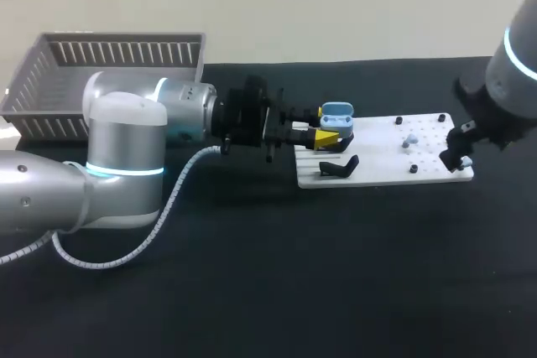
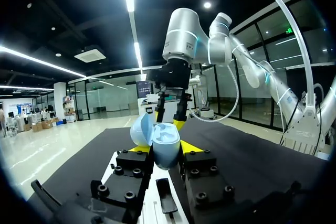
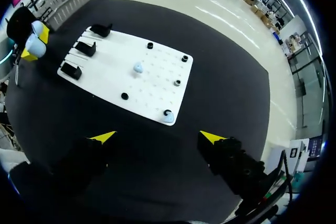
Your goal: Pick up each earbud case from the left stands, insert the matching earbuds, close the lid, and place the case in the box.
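A light blue earbud case [image 1: 337, 115] with its lid swung open is held above the left end of the white board [image 1: 386, 165]; my left gripper [image 1: 325, 137] is shut on it. In the left wrist view the case [image 2: 166, 144] sits upright between the yellow fingertips [image 2: 191, 146], its lid [image 2: 140, 129] tipped to one side. Two pale blue earbuds [image 3: 137, 67] [image 3: 167, 117] lie on the board [image 3: 105, 77]. My right gripper [image 3: 157, 137] hovers open over the board's right end [image 1: 457, 153], nothing between its fingers. The held case [image 3: 34, 43] shows beyond the board.
A grey slatted basket [image 1: 109, 73] stands at the back left. Three black stands [image 3: 85, 48] line the board's left end, one of them [image 1: 340, 167] just in front of the held case. Small black pegs [image 3: 185, 58] dot the board.
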`<action>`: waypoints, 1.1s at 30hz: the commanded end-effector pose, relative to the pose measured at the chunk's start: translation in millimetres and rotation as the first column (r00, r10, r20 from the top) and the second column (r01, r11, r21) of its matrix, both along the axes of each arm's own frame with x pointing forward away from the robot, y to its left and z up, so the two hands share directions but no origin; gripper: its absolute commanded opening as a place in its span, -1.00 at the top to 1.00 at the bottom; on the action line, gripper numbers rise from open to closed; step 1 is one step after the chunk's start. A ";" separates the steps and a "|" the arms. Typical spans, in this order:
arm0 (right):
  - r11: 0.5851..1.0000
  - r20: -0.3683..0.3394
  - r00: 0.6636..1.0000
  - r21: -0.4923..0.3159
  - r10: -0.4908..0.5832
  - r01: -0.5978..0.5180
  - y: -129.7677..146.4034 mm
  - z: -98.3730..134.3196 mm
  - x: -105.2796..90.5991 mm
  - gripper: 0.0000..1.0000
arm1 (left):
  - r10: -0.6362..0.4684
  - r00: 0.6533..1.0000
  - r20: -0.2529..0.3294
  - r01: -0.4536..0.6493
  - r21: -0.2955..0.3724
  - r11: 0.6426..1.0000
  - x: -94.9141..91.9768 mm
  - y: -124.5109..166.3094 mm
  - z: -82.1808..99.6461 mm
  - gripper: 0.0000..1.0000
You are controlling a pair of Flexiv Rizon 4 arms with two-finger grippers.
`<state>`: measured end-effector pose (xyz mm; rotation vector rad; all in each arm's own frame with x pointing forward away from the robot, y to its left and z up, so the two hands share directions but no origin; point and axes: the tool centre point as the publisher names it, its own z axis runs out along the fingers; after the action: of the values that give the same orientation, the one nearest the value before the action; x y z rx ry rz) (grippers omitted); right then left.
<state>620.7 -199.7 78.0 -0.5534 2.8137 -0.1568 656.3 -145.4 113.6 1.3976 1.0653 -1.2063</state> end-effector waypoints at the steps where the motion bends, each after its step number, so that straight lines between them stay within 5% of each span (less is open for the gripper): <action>1: 0.995 0.015 1.000 -0.092 -0.026 0.027 4.4 -11.4 13.0 -0.89 | 0.007 1.000 0.003 -0.007 -0.002 1.000 -1.7 -0.2 -0.4 1.00; 3: 0.996 0.006 1.000 -0.089 -0.026 0.027 3.3 -14.6 15.7 -0.57 | 0.007 1.000 0.003 -0.007 -0.002 1.000 -1.7 -0.2 -0.4 1.00; 6: 0.996 -0.006 1.000 -0.082 -0.028 0.027 2.6 -18.6 17.5 -0.44 | 0.007 1.000 0.003 -0.007 -0.002 1.000 -1.7 -0.2 -0.4 1.00; 7: 0.997 -0.013 1.000 -0.078 -0.027 0.026 2.2 -20.9 18.2 -0.17 | 0.007 1.000 0.003 -0.007 -0.002 1.000 -1.7 -0.2 -0.4 1.00; 10: 0.997 -0.023 0.999 -0.071 -0.027 0.025 1.3 -25.0 19.2 0.07 | 0.007 1.000 0.003 -0.007 -0.002 1.000 -1.7 -0.2 -0.4 1.00; 24: 0.998 -0.064 0.997 -0.047 -0.046 0.044 -7.9 -40.7 24.5 0.25 | 0.007 1.000 0.003 -0.007 -0.002 1.000 -1.7 -0.2 -0.4 1.00; 33: 0.999 -0.077 0.996 -0.024 -0.049 0.047 -11.8 -47.1 27.2 0.17 | 0.007 1.000 0.003 -0.007 -0.002 1.000 -1.7 -0.2 -0.4 1.00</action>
<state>645.8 -209.8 33.2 -0.5057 2.9037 -0.1880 656.3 -145.3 113.6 1.3977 1.0654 -1.2063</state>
